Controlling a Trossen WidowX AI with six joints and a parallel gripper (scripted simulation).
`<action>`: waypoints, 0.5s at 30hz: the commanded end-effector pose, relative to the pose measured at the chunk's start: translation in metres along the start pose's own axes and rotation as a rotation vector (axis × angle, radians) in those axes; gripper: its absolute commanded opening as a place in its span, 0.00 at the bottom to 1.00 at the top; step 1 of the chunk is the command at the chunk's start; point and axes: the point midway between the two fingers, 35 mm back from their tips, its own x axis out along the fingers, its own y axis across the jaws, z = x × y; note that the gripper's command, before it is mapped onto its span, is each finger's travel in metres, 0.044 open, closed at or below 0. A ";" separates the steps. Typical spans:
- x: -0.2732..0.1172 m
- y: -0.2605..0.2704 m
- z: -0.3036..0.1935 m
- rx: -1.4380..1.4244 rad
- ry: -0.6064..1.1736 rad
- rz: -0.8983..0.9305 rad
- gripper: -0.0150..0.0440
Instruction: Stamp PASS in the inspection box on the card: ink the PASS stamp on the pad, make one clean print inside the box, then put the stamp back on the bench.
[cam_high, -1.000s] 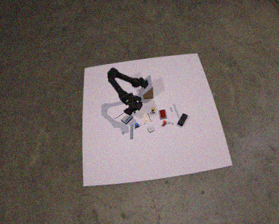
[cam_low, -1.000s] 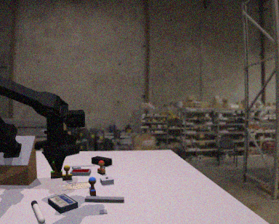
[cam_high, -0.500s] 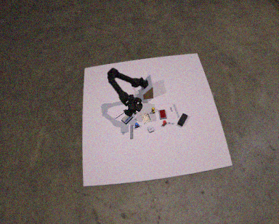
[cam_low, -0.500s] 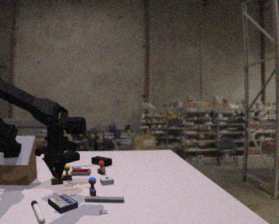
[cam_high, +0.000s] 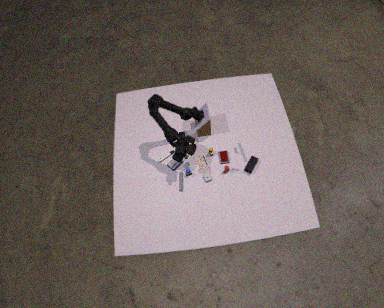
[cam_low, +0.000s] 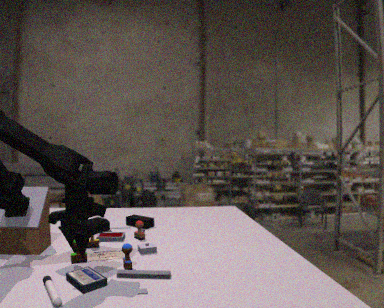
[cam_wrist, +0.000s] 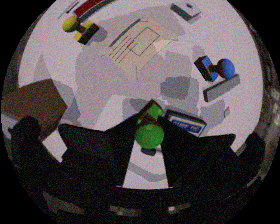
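White table (cam_high: 215, 215) (cam_low: 225, 250) (cam_wrist: 235, 40); green-knobbed stamp (cam_high: 186, 156) (cam_low: 77, 257) (cam_wrist: 150, 135) gripped by hand (cam_high: 181, 156) (cam_low: 78, 249) (cam_wrist: 148, 117); no print visible in card's box (cam_wrist: 143, 41); return pending.

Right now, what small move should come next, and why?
Probably ease the green stamp gently down onto the bench: the hand grips it low, near the dark tin and off the card. I can't tell whether the box holds a print, so that's a guess.
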 end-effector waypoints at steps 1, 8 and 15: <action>0.007 0.002 0.000 -0.007 0.000 0.003 0.25; 0.018 0.003 -0.002 -0.007 0.003 0.001 0.25; 0.016 0.001 -0.003 -0.001 0.006 -0.002 0.43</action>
